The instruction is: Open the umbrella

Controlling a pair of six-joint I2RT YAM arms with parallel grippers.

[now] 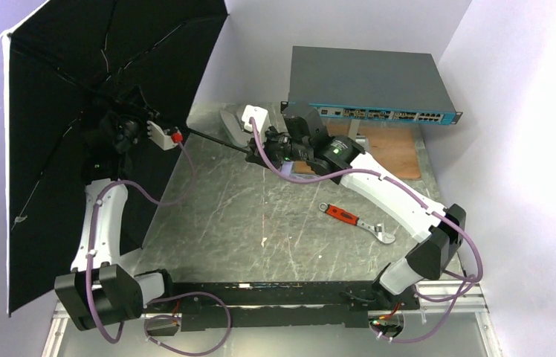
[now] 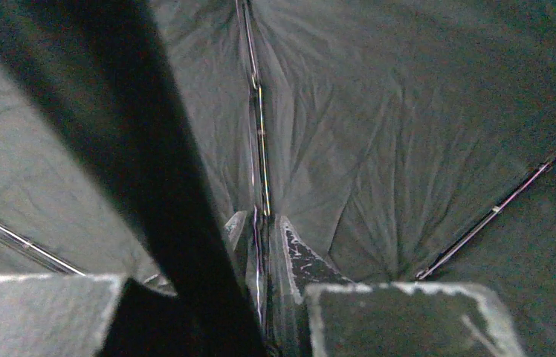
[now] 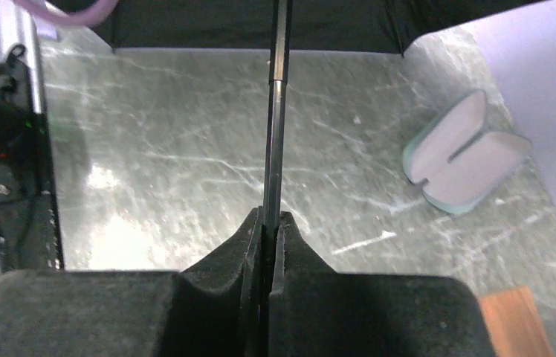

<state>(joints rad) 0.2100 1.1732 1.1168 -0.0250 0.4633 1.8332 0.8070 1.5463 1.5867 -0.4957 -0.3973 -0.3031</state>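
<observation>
The umbrella (image 1: 74,89) stands open at the left, its black lining facing the table and a pale rim around it. Its thin black shaft (image 1: 212,140) runs right toward my right gripper (image 1: 256,149). In the right wrist view my right gripper (image 3: 267,219) is shut on the shaft (image 3: 275,134); the handle is hidden. My left gripper (image 1: 123,130) is inside the canopy near the hub. In the left wrist view my left gripper (image 2: 260,223) is shut on a thin metal rib (image 2: 260,134) against the lining (image 2: 379,134).
A mint-green clamshell case (image 3: 464,160) lies open at the table's far edge near the wall. A red-handled wrench (image 1: 353,221) lies right of centre. A grey network switch (image 1: 368,85) sits at the back over a wooden board (image 1: 390,149). Walls close in on the left and right.
</observation>
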